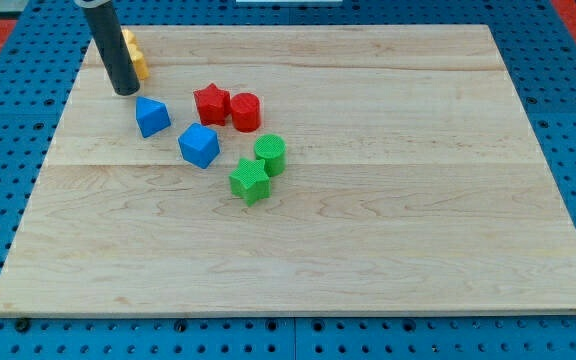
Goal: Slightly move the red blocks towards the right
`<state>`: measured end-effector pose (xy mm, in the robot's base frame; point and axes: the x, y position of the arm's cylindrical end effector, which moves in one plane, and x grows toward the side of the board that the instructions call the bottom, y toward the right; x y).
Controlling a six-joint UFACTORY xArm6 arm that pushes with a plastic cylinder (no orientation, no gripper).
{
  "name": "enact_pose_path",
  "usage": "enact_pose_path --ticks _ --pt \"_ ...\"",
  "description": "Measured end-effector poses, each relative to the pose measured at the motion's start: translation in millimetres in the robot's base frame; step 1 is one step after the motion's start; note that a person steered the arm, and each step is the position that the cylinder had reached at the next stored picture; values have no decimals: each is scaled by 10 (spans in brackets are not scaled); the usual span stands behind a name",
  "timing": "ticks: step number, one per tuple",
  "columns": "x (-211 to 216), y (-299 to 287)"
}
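Note:
A red star block (211, 103) and a red cylinder block (246, 111) lie side by side, touching, in the upper left part of the wooden board (388, 200). My tip (126, 92) rests on the board to the left of the red star, about a block's width above and left of a blue block (152, 116). The dark rod rises toward the view's top left.
A second blue block (199, 146) lies below the red star. A green cylinder (270, 154) and a green star (250, 181) touch each other below the red cylinder. A yellow block (135, 56) is partly hidden behind the rod.

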<state>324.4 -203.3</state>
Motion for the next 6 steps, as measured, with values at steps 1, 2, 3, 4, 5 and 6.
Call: enact_pose_path --ticks 1,2,3,4,5,6 --pt "97 202" --pt "393 834" --pt "527 1503" --pt "536 2534" --pt "1031 2902" --pt "1766 2554"
